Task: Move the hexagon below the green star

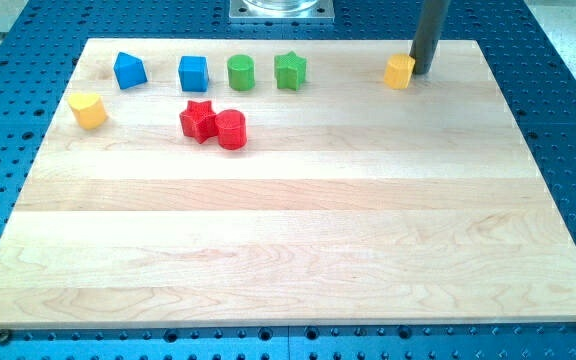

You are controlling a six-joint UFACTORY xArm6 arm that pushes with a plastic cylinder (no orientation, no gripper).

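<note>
The yellow hexagon (399, 72) lies near the view's top right on the wooden board (298, 240). My tip (423, 71) stands just to the view's right of it, touching or nearly touching its side. The green star (290, 70) lies in the top row, well to the view's left of the hexagon. The board below the star is bare wood.
In the top row left of the star are a green cylinder (240, 72), a blue cube (193, 73) and a blue angular block (129, 70). A red star (198, 121) and a red cylinder (231, 130) touch below them. Another yellow block (88, 110) lies at far left.
</note>
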